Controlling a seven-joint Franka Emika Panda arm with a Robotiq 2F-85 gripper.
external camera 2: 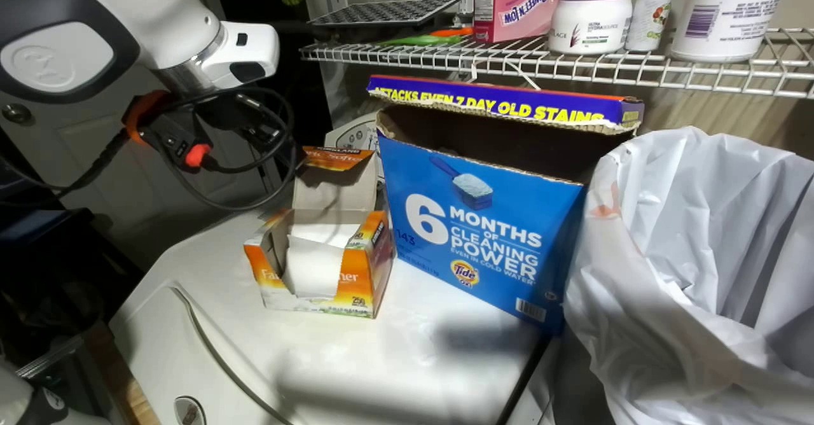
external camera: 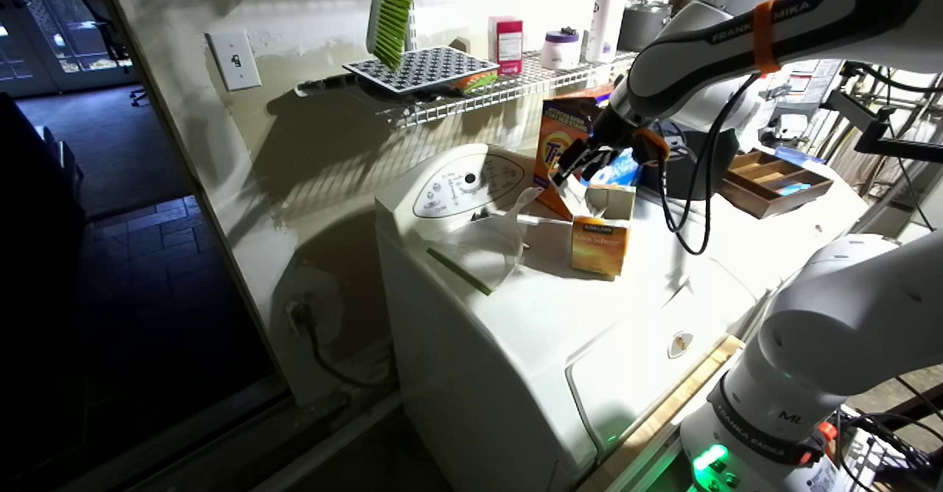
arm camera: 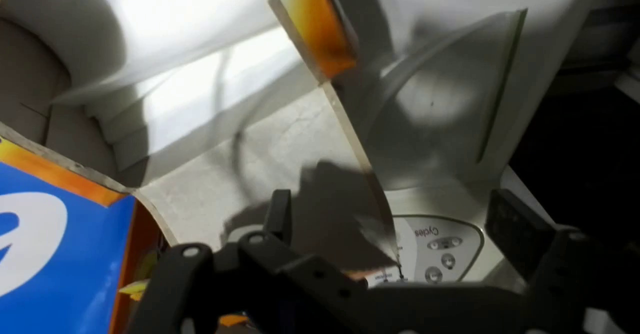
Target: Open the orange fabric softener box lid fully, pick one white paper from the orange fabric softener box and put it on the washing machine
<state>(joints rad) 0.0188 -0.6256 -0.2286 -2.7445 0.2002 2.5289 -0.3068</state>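
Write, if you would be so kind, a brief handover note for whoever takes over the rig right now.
Claw: open, holding nothing, close by the raised lid; contact can't be judged.
Things: the orange fabric softener box stands upright on the washing machine; white paper shows inside it.
Done: lid up, off the opening; whether that counts as fully open, I can't say.
Left: push the lid further if needed, then move one sheet onto the washing machine.

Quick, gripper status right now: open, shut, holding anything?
Gripper: open, jaws wide apart, holding nothing.
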